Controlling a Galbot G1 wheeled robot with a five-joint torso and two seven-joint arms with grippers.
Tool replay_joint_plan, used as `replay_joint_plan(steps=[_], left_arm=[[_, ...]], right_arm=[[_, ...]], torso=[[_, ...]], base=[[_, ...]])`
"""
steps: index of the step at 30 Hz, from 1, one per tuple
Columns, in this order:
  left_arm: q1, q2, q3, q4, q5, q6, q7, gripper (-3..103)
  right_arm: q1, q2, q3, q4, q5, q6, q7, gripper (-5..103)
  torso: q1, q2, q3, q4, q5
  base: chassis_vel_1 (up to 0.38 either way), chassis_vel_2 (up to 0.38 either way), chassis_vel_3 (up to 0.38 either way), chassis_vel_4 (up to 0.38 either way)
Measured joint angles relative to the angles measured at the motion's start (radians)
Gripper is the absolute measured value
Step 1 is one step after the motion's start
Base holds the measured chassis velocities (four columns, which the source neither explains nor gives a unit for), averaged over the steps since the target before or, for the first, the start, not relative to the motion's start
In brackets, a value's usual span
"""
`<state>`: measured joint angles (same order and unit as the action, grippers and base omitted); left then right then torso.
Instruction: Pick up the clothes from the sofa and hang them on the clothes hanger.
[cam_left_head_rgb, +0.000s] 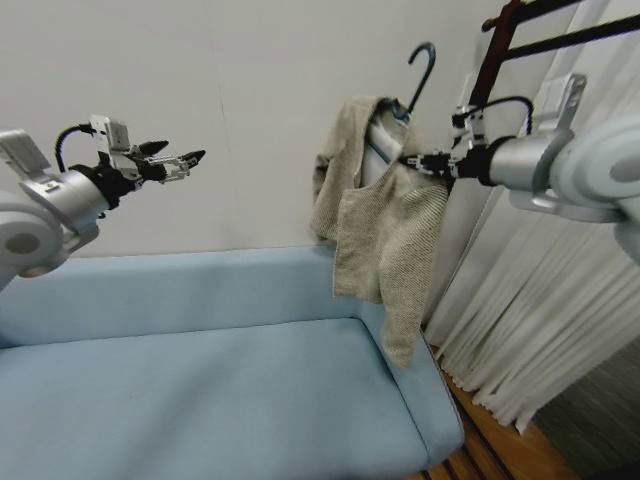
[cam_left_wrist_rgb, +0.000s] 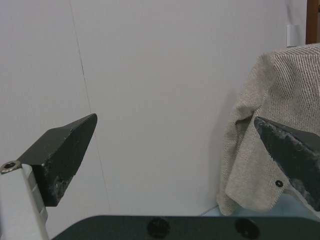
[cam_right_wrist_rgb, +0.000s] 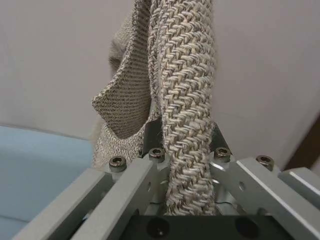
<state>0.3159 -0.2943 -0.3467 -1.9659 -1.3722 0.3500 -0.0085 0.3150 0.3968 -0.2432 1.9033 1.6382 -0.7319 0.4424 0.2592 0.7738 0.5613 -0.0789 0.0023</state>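
A beige knitted cardigan (cam_left_head_rgb: 380, 225) hangs in the air above the right end of the light blue sofa (cam_left_head_rgb: 200, 400), draped over a blue hanger whose hook (cam_left_head_rgb: 422, 70) sticks up above it. My right gripper (cam_left_head_rgb: 418, 161) is shut on the cardigan's shoulder; in the right wrist view the knit (cam_right_wrist_rgb: 187, 100) runs squeezed between the jaws. My left gripper (cam_left_head_rgb: 178, 163) is held up at the left, well apart from the garment, open with nothing in it. Its dark fingertips (cam_left_wrist_rgb: 65, 150) frame mostly bare wall in the left wrist view.
A dark wooden clothes rack (cam_left_head_rgb: 520, 40) stands at the upper right, behind my right arm. White curtains (cam_left_head_rgb: 540, 300) hang to the right of the sofa, over a wooden floor (cam_left_head_rgb: 500, 450). A plain white wall (cam_left_head_rgb: 250, 120) is behind everything.
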Motion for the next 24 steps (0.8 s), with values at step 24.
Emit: replay_joint_plan(steps=[24], left_arm=[[0.714, -0.303, -0.437, -0.123, 0.338, -0.022, -0.115, 100]], right_arm=[[-0.199, -0.087, 0.068, -0.107, -0.212, -0.001, 0.062, 5]], torso=[[0.000, 0.000, 0.000, 0.0007, -0.0009]], base=[[0.000, 0.000, 0.000, 0.000]])
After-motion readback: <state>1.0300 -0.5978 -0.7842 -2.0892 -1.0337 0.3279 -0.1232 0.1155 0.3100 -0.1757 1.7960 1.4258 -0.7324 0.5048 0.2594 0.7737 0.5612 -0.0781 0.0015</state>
